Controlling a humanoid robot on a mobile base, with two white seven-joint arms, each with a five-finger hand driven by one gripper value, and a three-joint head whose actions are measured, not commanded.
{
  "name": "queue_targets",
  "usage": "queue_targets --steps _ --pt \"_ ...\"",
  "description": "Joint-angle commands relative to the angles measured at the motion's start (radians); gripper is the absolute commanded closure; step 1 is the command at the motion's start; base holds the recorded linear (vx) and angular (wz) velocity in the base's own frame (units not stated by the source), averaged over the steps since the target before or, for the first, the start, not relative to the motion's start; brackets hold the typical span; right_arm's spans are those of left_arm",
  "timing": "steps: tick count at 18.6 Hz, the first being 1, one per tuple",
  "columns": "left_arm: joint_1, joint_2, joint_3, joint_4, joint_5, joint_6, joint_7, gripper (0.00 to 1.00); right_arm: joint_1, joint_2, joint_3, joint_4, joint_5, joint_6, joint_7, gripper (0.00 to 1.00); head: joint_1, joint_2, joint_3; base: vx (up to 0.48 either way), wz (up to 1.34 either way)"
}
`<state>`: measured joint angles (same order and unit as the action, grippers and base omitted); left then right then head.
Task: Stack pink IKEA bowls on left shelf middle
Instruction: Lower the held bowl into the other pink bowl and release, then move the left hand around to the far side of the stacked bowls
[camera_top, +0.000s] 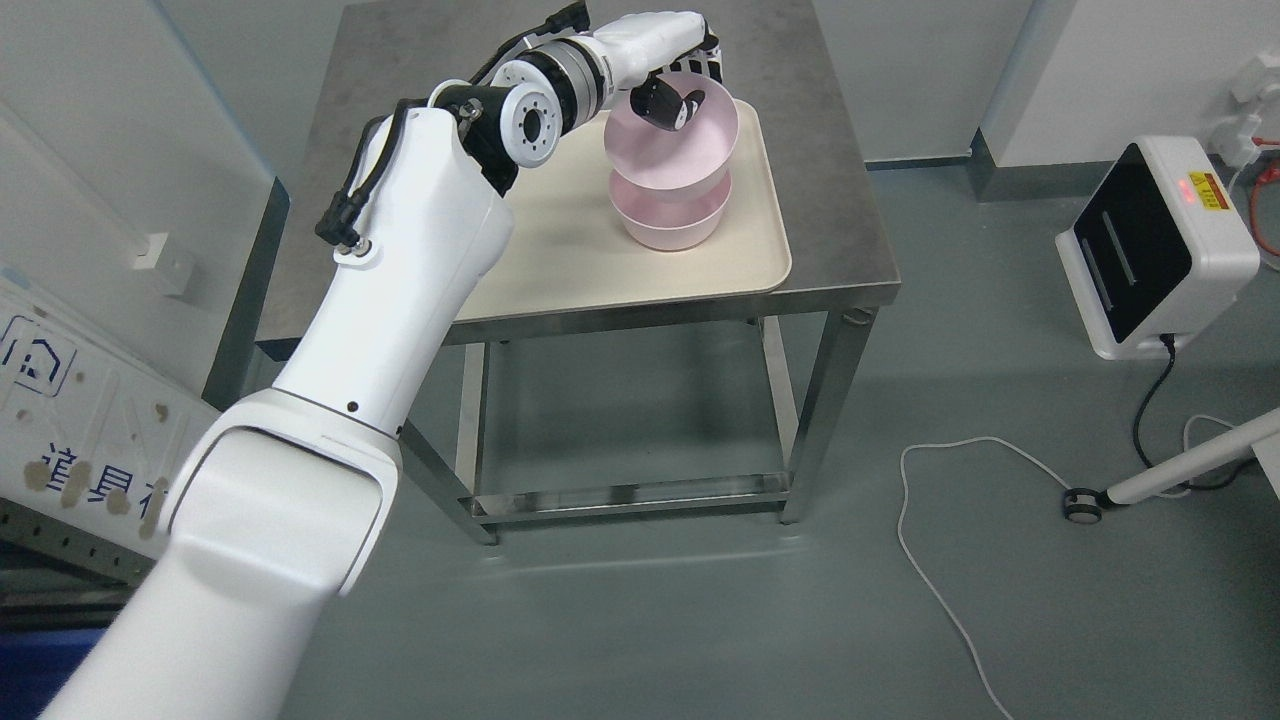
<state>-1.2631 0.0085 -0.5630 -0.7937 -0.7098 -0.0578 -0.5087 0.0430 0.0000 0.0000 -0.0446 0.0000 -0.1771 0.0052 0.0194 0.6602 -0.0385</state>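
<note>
Two pale pink plastic bowls sat on a cream rectangular tray (560, 250) atop a grey steel table (830, 200). The white left hand (678, 72) gripped the rim of the tilted upper bowl (680, 150), thumb inside. It was held just above the lower bowl (668, 222).

Your left arm (400, 260) comes up from the lower left, fully stretched toward the far side of the picture, elbow bent slightly right. Your left hand (672, 72) has its fingers curled over something pink, a dark thumb (668, 104) pressing inside it.
</note>
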Motion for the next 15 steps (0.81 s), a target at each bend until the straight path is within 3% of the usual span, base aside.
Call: queue_targets --steps 1,4,5,6,8,12,13,15 --pt "0.007 0.009 -0.063 -0.012 -0.005 -0.001 -0.001 0.97 0.000 -0.017 -0.011 0.000 0.008 0.001 -0.001 0.00 0.0000 0.000 0.000 0.000 0.00" --pt "0.013 0.009 -0.064 -0.010 -0.005 -0.001 -0.001 0.93 0.000 -0.017 -0.011 0.000 0.008 0.001 -0.001 0.00 0.0000 0.000 0.000 0.000 0.00" --pt "0.013 0.009 -0.052 -0.009 -0.005 -0.001 0.009 0.73 0.000 -0.017 -0.011 0.000 0.008 0.001 -0.001 0.00 0.0000 0.000 0.000 0.000 0.00" --pt "0.011 0.009 -0.040 -0.009 -0.005 0.001 0.012 0.45 0.000 -0.017 -0.011 0.000 0.008 0.001 -0.001 0.00 0.0000 0.000 0.000 0.000 0.00" --pt "0.014 0.009 0.076 -0.022 -0.003 -0.001 0.015 0.26 0.000 -0.017 -0.011 0.000 0.008 0.001 -0.001 0.00 0.0000 0.000 0.000 0.000 0.00" --pt "0.031 0.009 0.464 -0.094 0.033 -0.020 0.189 0.01 0.000 -0.017 -0.011 0.000 0.008 0.001 -0.001 0.00 0.0000 0.000 0.000 0.000 0.00" --pt "0.051 0.009 0.500 -0.126 0.123 -0.066 0.249 0.01 0.000 -0.017 -0.011 0.000 0.008 0.001 -0.001 0.00 0.0000 0.000 0.000 0.000 0.00" --pt "0.169 0.009 0.502 -0.227 0.441 -0.154 0.262 0.01 0.000 -0.017 -0.011 0.000 0.008 0.001 -0.001 0.00 0.0000 0.000 0.000 0.000 0.00"
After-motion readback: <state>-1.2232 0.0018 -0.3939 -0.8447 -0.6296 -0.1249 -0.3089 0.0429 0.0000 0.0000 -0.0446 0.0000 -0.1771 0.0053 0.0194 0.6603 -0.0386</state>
